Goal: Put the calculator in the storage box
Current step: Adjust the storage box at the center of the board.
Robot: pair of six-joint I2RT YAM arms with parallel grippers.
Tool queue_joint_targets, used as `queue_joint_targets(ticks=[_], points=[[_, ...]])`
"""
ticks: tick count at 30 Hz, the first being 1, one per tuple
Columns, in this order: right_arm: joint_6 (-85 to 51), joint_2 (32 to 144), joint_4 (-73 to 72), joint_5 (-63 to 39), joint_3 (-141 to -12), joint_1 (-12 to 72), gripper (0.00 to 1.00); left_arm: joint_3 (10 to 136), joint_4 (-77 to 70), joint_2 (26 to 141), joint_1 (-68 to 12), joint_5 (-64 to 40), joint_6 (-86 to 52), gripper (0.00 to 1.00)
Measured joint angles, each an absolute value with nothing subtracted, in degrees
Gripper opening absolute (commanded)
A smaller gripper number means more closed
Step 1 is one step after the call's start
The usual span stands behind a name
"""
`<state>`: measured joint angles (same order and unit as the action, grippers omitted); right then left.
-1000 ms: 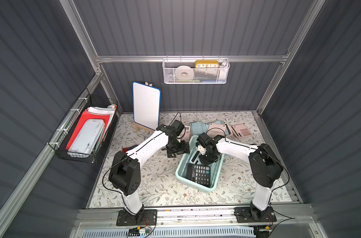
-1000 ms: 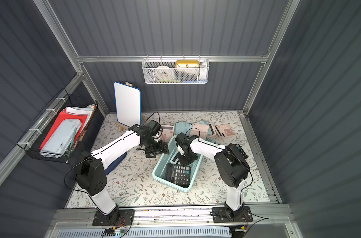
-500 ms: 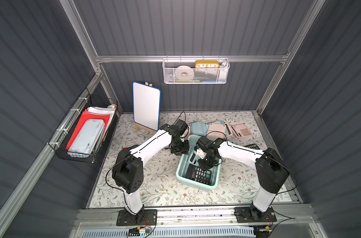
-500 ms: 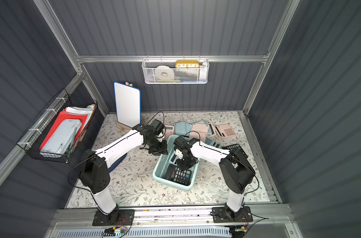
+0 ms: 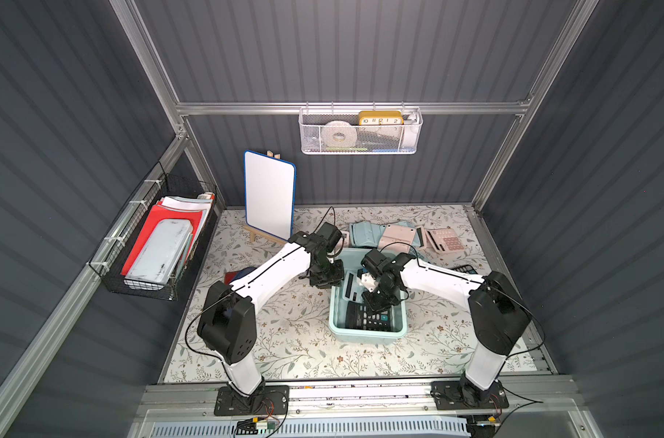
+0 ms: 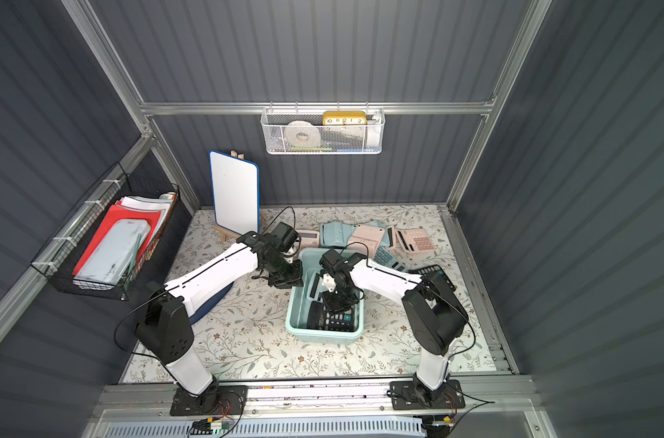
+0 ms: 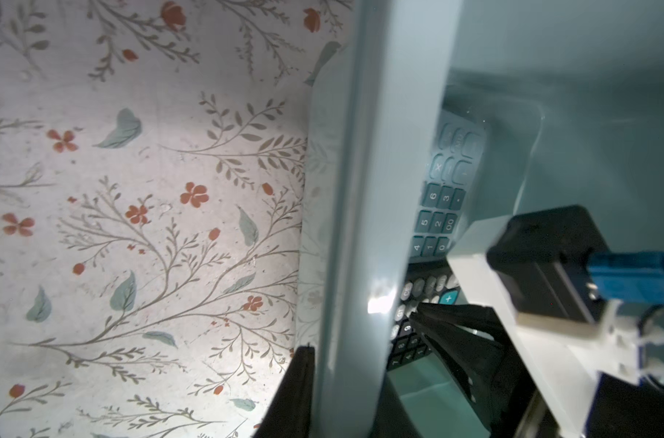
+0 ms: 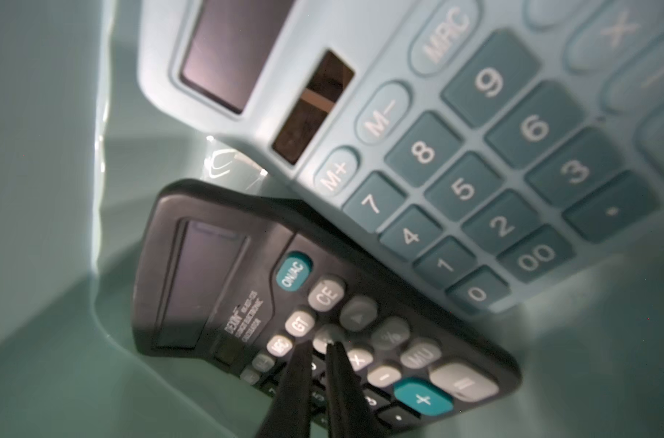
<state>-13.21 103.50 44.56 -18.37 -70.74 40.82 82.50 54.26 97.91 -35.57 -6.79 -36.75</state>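
1. The storage box point(image 5: 366, 335) sits mid-mat between the two arms. The black calculator point(image 8: 322, 322) lies flat on the box floor, at the end nearer the arm bases. A blue calculator point(image 8: 474, 151) is in the box too, at the far end. Its edge lies over or against the black one; I cannot tell which.
2. The right gripper point(image 8: 319, 349) is down inside the box. Its jaws are pinched together with nothing between them, and the tips rest on the black calculator's keys.
3. The left gripper point(image 7: 345, 398) straddles the box's side wall, one finger outside and one inside. It looks clamped on the wall.
4. Risk: if the left arm lifts or pulls while clamped, the box could tip or skid and both calculators would slide. The smooth wall could also slip from the pinch.
5. Risk: a harder push could make the right tips skate off the keys. It could also wedge the black calculator under the blue one.
6. Risk: the two wrists are close together at the box, so a sideways exit by the right arm could knock the left gripper.
7. Around the box:
   - loose calculators point(image 5: 396, 237) are heaped just beyond the far end;
   - a second black one point(image 6: 430, 271) lies beside the box on the right arm's side;
   - a whiteboard point(image 5: 269, 201) stands beyond the box on the left arm's side;
   - the white mesh basket point(image 5: 360, 138) and the black wire basket point(image 5: 144, 282) hang on the walls, well apart from the box.
8. Judged from here, a straight lift out of the box looks unobstructed.
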Motion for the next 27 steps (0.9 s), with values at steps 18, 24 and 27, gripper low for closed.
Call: queue_joint_targets(ticks=[18,24,27], points=[[-14.37,104.18,44.91,-16.49,-75.18,44.69,0.22,73.21,54.92,86.43,-34.50,-2.15,-42.37,0.90],[-15.25,97.03,46.11,-11.86,-73.58,43.35,0.37,75.70,54.76,89.01,-34.50,-3.44,-42.35,0.94],[-16.67,93.54,47.72,-9.63,-75.46,42.15,0.46,77.17,54.72,89.38,-34.50,-3.73,-42.35,0.97]])
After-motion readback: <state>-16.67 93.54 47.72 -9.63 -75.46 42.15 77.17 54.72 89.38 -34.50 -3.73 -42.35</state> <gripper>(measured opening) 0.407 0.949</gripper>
